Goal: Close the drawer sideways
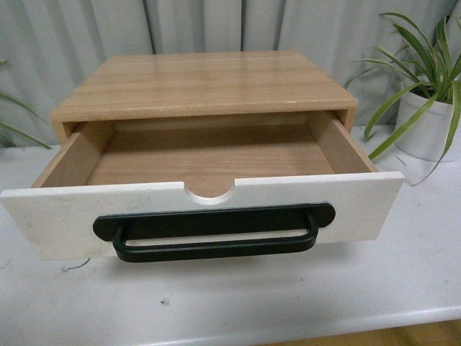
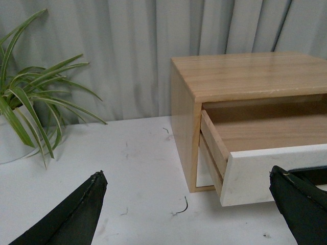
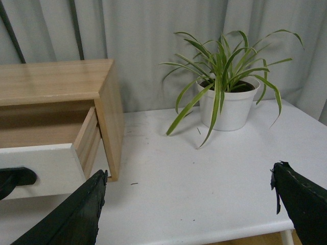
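The drawer (image 1: 209,205) stands pulled well out of its wooden housing (image 1: 202,79), in the middle of the white desk (image 1: 302,295). Its white front faces you and the black bar handle (image 1: 216,234) lies across it below the half-round notch. The tray is bare inside, so nothing in it should stop the travel.

Neither arm shows in the front view. The wrist views place one arm off each end of the drawer, which suits a push from the side rather than a pull on the handle. Your left end effector (image 2: 187,176) is spread wide and holds nothing. One finger overlaps the near end of the white front, but you cannot tell whether it touches. Your right end effector (image 3: 187,176) is also spread wide and empty. It hangs over open desk beside the other end of the drawer, clear of the wood.

Mind the surroundings. A potted spider plant (image 3: 225,76) stands on the desk just right of the housing, its leaves drooping toward your right arm's space. A second spider plant (image 2: 36,102) sits off to the left, well apart from the housing. A grey curtain (image 1: 216,21) hangs close behind. The light wood sides look free to slide straight back.
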You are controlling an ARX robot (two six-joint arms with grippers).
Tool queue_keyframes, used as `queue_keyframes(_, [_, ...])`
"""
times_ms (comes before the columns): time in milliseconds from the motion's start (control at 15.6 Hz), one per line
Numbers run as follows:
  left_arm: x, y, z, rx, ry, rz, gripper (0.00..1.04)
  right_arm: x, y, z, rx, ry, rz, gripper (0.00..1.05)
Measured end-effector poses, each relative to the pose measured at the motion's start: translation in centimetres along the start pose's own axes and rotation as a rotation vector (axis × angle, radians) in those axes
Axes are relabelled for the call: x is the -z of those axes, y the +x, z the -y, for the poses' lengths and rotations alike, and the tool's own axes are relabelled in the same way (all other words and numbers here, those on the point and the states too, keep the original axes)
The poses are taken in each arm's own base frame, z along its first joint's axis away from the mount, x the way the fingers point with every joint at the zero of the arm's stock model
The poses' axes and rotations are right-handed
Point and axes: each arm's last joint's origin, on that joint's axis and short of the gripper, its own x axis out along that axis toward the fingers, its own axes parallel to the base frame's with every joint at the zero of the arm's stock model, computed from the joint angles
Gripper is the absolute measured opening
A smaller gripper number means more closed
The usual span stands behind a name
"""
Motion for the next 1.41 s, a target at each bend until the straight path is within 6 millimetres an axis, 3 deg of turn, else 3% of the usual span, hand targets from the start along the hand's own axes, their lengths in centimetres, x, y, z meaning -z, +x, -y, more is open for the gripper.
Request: queue_keyframes(1413, [0.00, 0.00, 0.00, 0.000, 0.000, 0.000, 0.98, 0.00, 0.00, 0.00, 0.000, 0.000, 0.000, 0.98])
